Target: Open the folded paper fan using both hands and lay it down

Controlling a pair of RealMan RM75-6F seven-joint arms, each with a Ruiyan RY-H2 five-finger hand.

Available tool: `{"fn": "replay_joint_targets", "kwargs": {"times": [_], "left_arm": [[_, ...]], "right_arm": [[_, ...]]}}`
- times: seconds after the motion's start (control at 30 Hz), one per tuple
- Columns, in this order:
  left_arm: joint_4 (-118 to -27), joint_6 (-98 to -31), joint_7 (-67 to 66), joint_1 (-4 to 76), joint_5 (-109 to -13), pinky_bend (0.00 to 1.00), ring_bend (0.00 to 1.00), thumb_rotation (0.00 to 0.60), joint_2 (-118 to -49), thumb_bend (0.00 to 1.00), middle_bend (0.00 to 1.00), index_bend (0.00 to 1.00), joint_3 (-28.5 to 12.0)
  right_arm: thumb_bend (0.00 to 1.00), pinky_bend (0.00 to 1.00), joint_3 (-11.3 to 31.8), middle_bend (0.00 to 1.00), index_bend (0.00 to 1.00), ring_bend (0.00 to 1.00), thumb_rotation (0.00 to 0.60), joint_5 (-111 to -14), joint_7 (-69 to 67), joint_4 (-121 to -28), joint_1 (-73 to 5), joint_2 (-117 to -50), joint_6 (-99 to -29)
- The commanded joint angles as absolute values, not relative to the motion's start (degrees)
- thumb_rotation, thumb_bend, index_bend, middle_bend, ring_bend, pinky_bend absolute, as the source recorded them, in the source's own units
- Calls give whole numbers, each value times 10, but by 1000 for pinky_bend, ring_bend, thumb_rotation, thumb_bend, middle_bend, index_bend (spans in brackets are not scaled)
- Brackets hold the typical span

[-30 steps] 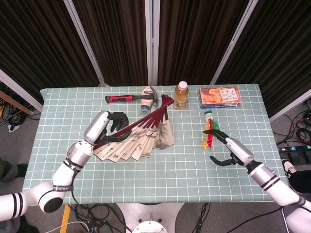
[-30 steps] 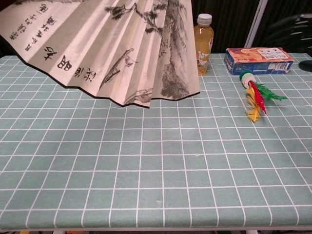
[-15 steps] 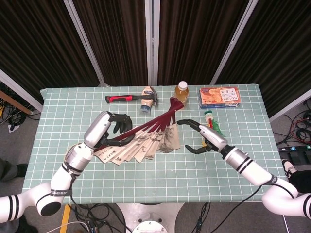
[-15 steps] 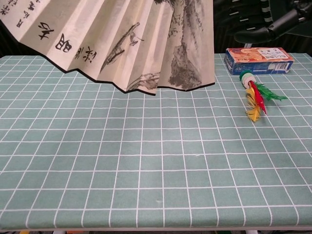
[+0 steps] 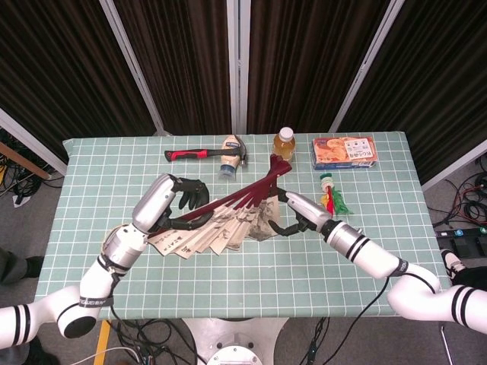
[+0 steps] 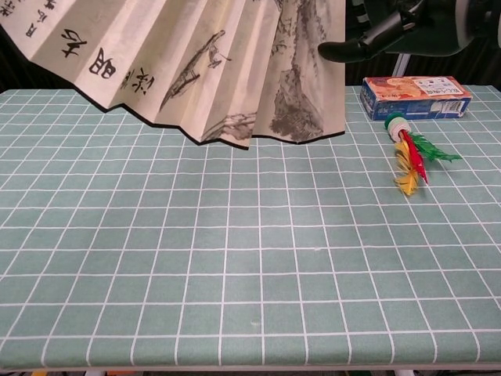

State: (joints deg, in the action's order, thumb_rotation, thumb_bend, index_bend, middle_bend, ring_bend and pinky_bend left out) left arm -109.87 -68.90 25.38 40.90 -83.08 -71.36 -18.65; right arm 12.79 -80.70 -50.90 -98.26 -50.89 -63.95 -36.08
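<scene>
A table (image 5: 91,160) covered in a green cloth with a white grid stands before dark curtains; along its far edge lie a hammer (image 5: 204,154), a bottle of amber drink (image 5: 284,147) and a printed box (image 5: 343,152), with a feathered shuttlecock (image 6: 409,153) nearer the right side. The paper fan (image 5: 221,220) is partly spread and held above the table's middle rather than resting on it: the chest view shows its lower edge clear of the cloth. The left hand (image 5: 171,201) grips the dark ribs on the fan's left side, fingers curled over them. The right hand (image 5: 293,214) is at the fan's right edge, fingers bent toward the outermost leaf; whether it pinches the paper or only touches it cannot be told. Judged from this, opening is well under way but incomplete, and laying down remains. The fan's cream leaves carry ink landscape and calligraphy, with dark red ribs converging at a pivot (image 5: 275,161).
</scene>
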Motion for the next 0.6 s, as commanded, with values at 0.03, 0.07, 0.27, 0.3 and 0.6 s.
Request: {"fn": "replay_joint_targets", "kwargs": {"times": [0.03, 0.07, 0.27, 0.3, 0.6], "left_arm": [[-1096, -689, 255, 409, -831, 794, 714, 600, -713, 330, 722, 621, -185], [-1094, -690, 255, 408, -831, 794, 714, 600, -713, 330, 722, 621, -184], [-1078, -692, 257, 398, -832, 791, 714, 600, -707, 330, 722, 621, -172], [-1073, -692, 255, 396, -834, 790, 714, 600, -706, 330, 722, 621, -170], [-1013, -712, 188, 377, -865, 781, 710, 600, -716, 330, 719, 621, -133]], "right_arm": [[565, 0, 134, 203, 381, 2, 600, -794, -498, -981, -519, -648, -350], [581, 0, 136, 210, 407, 5, 600, -787, -489, -979, -521, -651, -350], [672, 0, 143, 301, 656, 74, 600, -738, -406, -971, -517, -663, -379], [676, 0, 142, 309, 671, 80, 600, -732, -386, -970, -514, -665, -389], [685, 0, 130, 328, 708, 91, 600, -706, -151, -958, -478, -690, -526]]}}
